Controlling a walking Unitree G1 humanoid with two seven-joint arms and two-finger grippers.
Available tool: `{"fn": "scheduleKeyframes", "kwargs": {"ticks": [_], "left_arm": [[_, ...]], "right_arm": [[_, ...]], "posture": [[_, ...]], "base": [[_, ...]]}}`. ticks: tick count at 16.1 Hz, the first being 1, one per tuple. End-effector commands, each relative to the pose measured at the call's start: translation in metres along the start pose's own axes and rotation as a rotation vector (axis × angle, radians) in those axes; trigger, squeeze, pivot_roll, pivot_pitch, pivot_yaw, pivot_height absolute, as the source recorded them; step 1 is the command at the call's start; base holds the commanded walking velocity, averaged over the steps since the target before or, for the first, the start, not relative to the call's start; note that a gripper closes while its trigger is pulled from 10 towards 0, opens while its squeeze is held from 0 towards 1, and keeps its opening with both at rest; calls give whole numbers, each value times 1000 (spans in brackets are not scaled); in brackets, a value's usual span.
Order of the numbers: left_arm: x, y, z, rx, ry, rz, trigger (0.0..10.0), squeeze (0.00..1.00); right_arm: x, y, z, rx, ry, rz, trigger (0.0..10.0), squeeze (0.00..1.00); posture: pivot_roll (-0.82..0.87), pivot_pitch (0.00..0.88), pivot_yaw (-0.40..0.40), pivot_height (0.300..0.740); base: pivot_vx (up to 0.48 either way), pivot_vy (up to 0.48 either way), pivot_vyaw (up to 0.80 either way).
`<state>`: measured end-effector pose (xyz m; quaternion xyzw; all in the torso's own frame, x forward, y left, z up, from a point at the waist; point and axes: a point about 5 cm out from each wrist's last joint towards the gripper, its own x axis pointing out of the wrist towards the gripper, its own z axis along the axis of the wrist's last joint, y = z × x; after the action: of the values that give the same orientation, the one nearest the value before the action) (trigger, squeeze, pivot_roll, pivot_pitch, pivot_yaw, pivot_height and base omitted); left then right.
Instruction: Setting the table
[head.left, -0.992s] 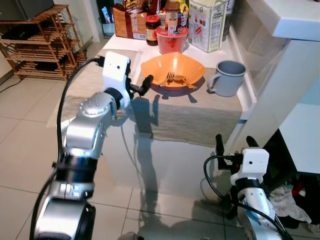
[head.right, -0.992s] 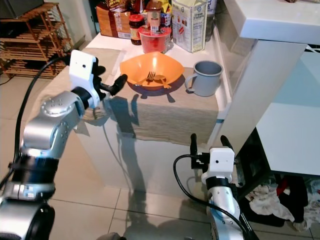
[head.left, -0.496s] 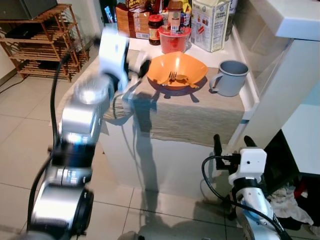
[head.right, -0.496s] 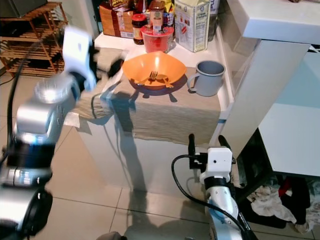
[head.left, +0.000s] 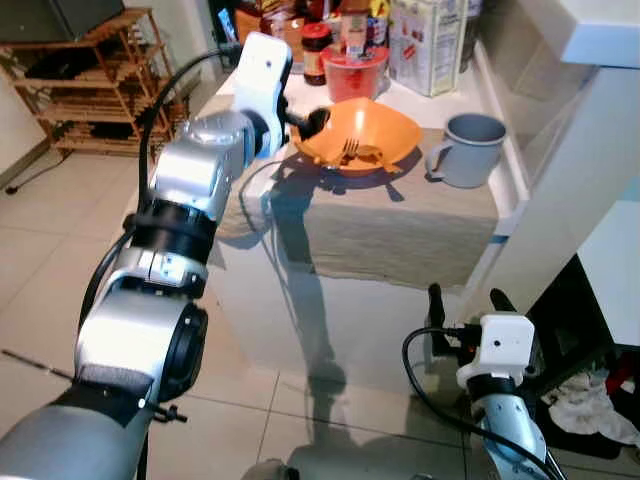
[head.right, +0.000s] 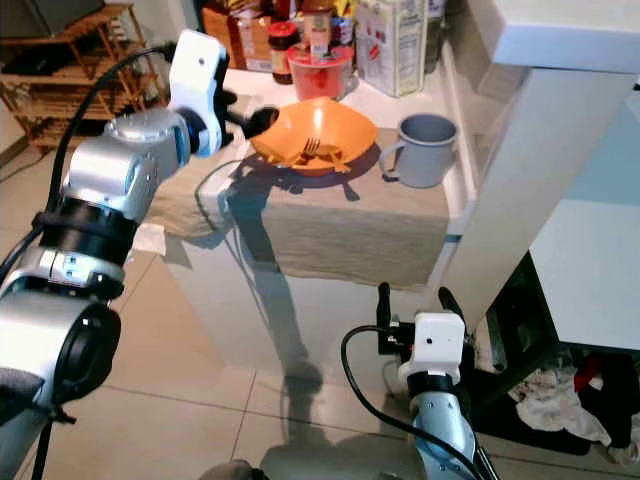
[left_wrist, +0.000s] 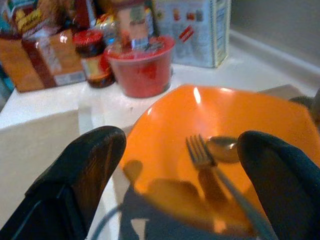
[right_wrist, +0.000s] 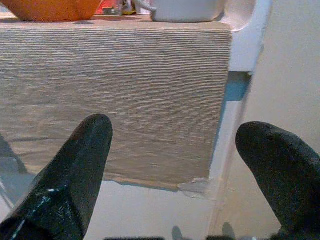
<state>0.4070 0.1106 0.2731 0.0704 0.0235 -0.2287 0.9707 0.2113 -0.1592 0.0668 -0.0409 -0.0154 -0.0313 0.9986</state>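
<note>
Left wrist view showed my left gripper spread wide, the bowl just ahead between my fingers, fork inside, likely lined up for its rim. My right gripper hung open.

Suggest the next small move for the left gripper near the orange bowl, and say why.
Probably ease the left gripper forward and down toward the bowl's rim. Its fingers are open on either side of the orange plastic bowl, not touching it, and the fork lies inside beside a spoon. The right gripper hangs idle and open, low before the cloth-covered counter.
</note>
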Motion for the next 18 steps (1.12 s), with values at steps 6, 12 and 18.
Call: {"fn": "scheduleKeyframes", "kwargs": {"ticks": [6,12,18], "left_arm": [[3,1,16,18,-54,-58,10000,0],[16,-7,39,9,-54,-61,10000,0],[21,-8,16,-18,122,-36,10000,0]], "right_arm": [[-6,-5,11,-28,-22,-2,10000,0],[-40,-15,10,-58,33,-33,10000,0],[-66,-25,16,-78,80,-40,10000,0]], "posture": [[-30,0,89,718],[-99,1,103,718],[-122,57,90,718]], "base": [[0,0,0],[0,0,0],[0,0,0]]}}
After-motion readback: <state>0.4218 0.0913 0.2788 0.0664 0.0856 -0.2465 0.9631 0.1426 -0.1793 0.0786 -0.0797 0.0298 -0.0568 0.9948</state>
